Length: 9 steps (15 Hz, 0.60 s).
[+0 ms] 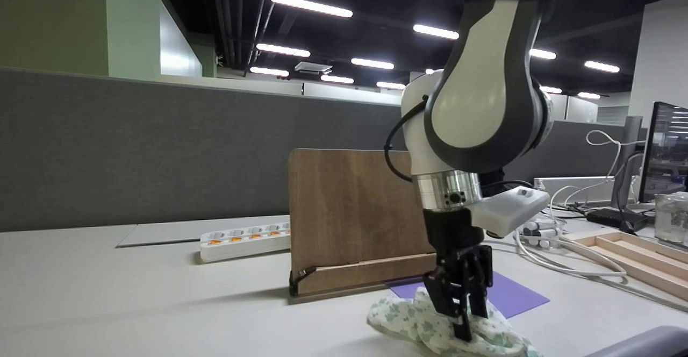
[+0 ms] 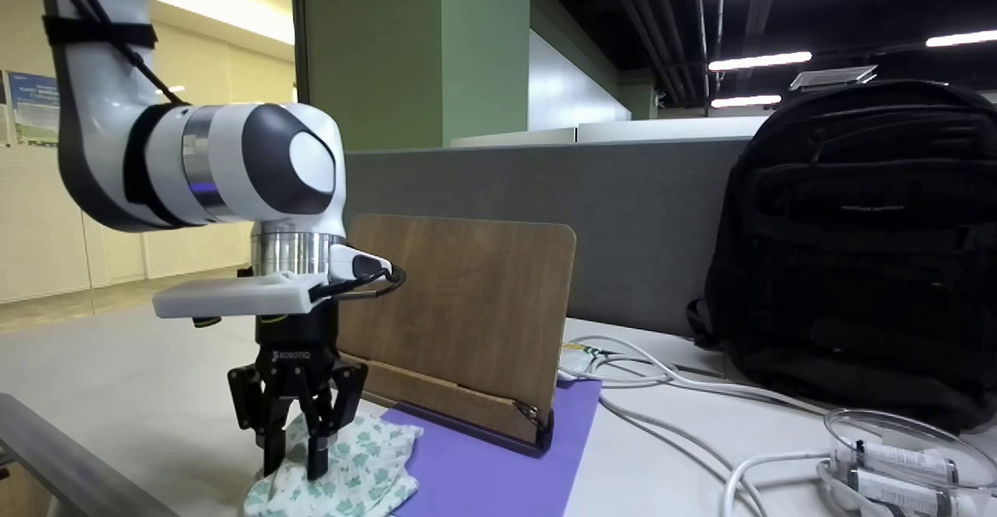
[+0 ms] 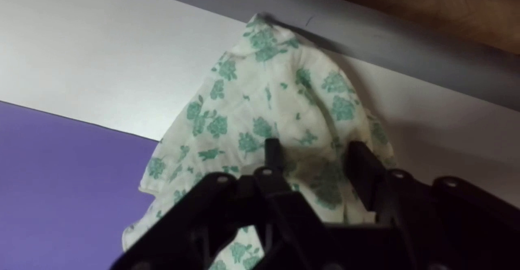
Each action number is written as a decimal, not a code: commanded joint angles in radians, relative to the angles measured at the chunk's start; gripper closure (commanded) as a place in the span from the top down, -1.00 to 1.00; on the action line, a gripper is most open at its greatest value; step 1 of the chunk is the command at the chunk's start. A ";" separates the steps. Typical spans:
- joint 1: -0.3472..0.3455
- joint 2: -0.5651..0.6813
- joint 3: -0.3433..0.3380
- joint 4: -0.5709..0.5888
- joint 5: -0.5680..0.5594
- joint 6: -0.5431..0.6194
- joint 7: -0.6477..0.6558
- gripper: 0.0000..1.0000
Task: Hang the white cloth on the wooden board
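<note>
The white cloth with green prints lies crumpled on the table in both exterior views (image 1: pixel 395 314) (image 2: pixel 374 455) and fills the middle of the wrist view (image 3: pixel 239 111). The wooden board (image 1: pixel 355 212) stands leaning back behind the cloth, with a ledge along its bottom; it also shows in an exterior view (image 2: pixel 491 291) and is out of the wrist view. My gripper (image 1: pixel 468 326) points down with its fingertips at the cloth, also in an exterior view (image 2: pixel 294 472). In the wrist view the fingers (image 3: pixel 315 154) are apart, with cloth showing between them.
A purple sheet (image 2: pixel 506 482) lies under the board and part of the cloth. A white power strip (image 1: pixel 244 244) is beside the board. A black backpack (image 2: pixel 857 268), white cables (image 2: pixel 662 377) and a wooden tray (image 1: pixel 639 263) stand around. A grey edge bar (image 3: pixel 406 46) runs near the cloth.
</note>
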<state>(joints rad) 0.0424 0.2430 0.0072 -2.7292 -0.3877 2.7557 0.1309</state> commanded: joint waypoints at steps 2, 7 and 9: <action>0.024 -0.003 -0.008 0.009 0.066 0.006 -0.044 -0.79; 0.071 -0.101 -0.003 -0.002 0.068 0.002 -0.024 -1.00; 0.084 -0.147 0.001 0.000 0.063 -0.003 -0.010 -0.99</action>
<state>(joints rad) 0.1025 0.1827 0.0053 -2.7191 -0.3282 2.7694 0.0937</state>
